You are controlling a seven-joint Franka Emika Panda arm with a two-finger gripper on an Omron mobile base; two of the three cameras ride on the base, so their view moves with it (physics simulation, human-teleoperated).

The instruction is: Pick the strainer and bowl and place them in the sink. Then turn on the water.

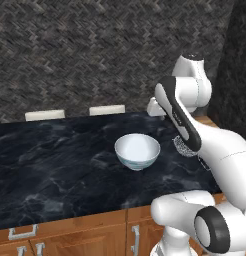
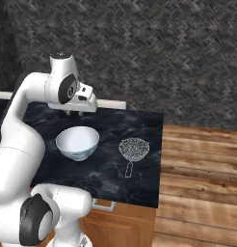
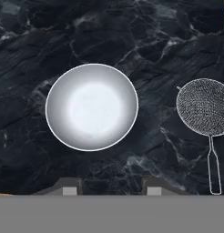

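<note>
The gripper (image 3: 109, 187) is hovering high over the black marble counter (image 3: 32, 41), jaws standing apart and holding nothing. The bowl (image 3: 91, 107) is sitting directly beneath it, the strainer (image 3: 206, 114) lying just beside the bowl, apart from it.

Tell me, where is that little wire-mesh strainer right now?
The small silver wire-mesh strainer lies flat on the black marble counter, apart from the round white ceramic bowl, between it and the counter's right end.
</note>
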